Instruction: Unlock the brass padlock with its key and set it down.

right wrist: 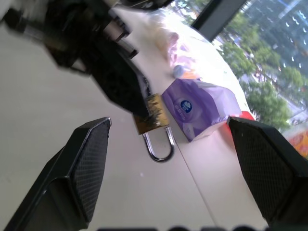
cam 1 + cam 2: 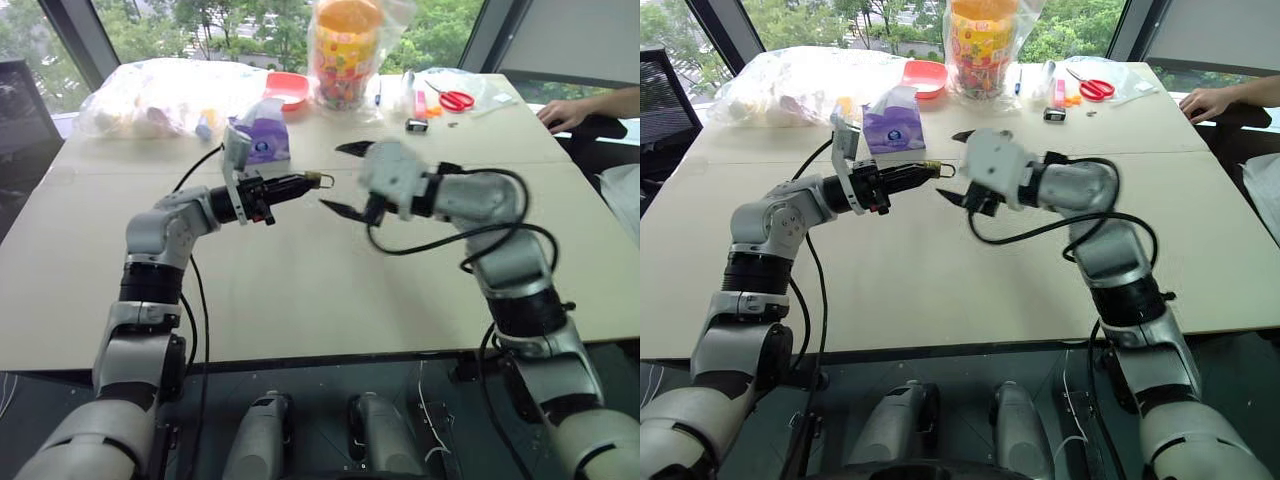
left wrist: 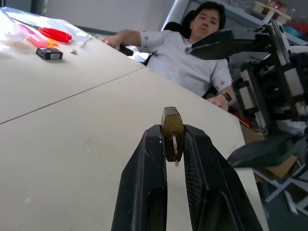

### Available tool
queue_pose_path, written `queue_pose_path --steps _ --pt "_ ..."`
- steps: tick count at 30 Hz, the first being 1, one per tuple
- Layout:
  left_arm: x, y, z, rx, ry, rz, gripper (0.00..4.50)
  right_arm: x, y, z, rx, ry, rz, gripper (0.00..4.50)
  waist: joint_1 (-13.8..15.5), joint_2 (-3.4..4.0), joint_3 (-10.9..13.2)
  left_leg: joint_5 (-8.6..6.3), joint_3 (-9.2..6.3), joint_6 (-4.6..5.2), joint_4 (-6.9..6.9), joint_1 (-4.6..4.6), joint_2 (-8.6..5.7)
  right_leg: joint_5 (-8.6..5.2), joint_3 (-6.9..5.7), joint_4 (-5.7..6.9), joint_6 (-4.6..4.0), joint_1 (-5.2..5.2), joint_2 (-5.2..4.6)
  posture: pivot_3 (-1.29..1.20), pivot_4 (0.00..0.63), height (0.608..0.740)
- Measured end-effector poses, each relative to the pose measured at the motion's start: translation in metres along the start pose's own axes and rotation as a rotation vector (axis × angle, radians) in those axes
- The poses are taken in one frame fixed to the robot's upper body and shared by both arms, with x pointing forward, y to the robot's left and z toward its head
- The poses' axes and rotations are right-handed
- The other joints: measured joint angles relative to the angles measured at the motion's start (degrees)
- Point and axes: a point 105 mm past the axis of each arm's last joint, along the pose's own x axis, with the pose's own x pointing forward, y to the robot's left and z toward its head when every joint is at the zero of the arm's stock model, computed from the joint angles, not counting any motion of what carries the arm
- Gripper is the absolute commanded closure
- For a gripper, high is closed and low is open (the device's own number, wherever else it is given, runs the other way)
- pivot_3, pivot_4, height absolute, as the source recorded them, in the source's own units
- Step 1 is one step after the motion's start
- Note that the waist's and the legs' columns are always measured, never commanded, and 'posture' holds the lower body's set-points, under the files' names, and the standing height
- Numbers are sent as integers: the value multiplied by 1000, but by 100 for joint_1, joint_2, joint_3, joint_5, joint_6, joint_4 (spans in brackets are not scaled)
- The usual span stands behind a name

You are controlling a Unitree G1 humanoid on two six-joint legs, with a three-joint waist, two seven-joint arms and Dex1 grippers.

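Key (image 3: 174, 144) shows from the left wrist; left gripper (image 2: 300, 185) jaws pinch brass padlock (image 1: 150, 118), right gripper's (image 2: 345, 180) gape empty.

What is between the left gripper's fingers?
The brass padlock is pinched in the left gripper, its shackle sticking out. A silvery sliver shows underneath; the fingers cover its sides.

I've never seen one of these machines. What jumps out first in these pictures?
Above the middle of the pale table, the left gripper pinches a tiny brass padlock, its silver loop sticking out toward the right gripper, whose black fingers stand wide open just beside it. Along the table's far edge sit a purple tissue pack, a colourful jar and red scissors.
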Motion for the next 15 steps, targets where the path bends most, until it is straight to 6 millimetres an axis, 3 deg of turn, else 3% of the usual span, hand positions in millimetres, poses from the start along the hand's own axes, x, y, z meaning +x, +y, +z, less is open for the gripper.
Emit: queue_pose_path --steps 2,7,15 --pt "1 -4 -1 -9 2 -21 4500 -7 -10 8 73 -34 -59 354 -2 0 0 0 0 -1 1 2 2 0 -1 1 0 0 0 0 150 740" --pt "3 -12 5 18 -2 -52 4500 -9 -21 1 124 -13 -140 354 -2 0 0 0 3 -1 2 5 1 0 0 0 -3 1 0 0 150 740" --pt "3 -25 9 19 -11 -95 4500 -3 -19 -12 134 7 -147 354 -3 0 0 -1 3 1 0 2 -1 0 0 -1 -1 1 -1 0 150 740"
